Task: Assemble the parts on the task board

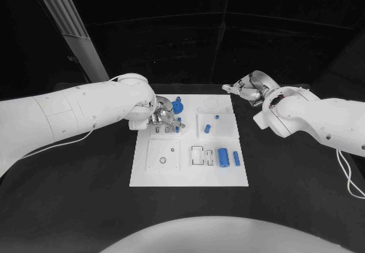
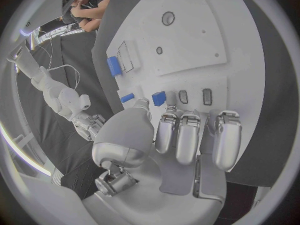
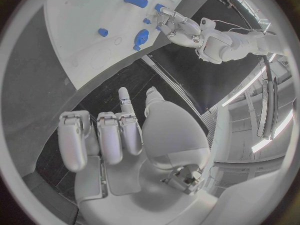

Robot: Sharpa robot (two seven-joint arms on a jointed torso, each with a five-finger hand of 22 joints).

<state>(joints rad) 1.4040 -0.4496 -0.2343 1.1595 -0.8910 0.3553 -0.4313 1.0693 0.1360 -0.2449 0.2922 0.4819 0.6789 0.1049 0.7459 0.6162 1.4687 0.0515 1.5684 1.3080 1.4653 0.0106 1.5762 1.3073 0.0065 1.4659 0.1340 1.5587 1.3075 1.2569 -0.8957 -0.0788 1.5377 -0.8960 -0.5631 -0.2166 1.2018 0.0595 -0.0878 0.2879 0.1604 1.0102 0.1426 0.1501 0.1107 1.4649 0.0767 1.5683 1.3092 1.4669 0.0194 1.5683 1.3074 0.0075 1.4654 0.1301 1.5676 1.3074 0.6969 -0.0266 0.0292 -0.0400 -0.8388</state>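
I'm hovering my left hand (image 1: pixel 158 117), fingers loosely spread and empty, over the board (image 1: pixel 190 176); the small stiff peg (image 1: pixel 179 123) looks light and wants pinching at its sides.

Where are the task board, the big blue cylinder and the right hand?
task board (image 1: pixel 190 176): head view, bare near part.
big blue cylinder (image 1: pixel 223 157): head view, middle of its side.
right hand (image 1: pixel 247 89): head view, middle of hand.

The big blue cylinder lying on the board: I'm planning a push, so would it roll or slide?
Probably roll: the blue cylinder lies on its side on the flat white task board. It looks rigid and smooth, so likely slippery to pinch. Pushed along its length, it may slide instead.
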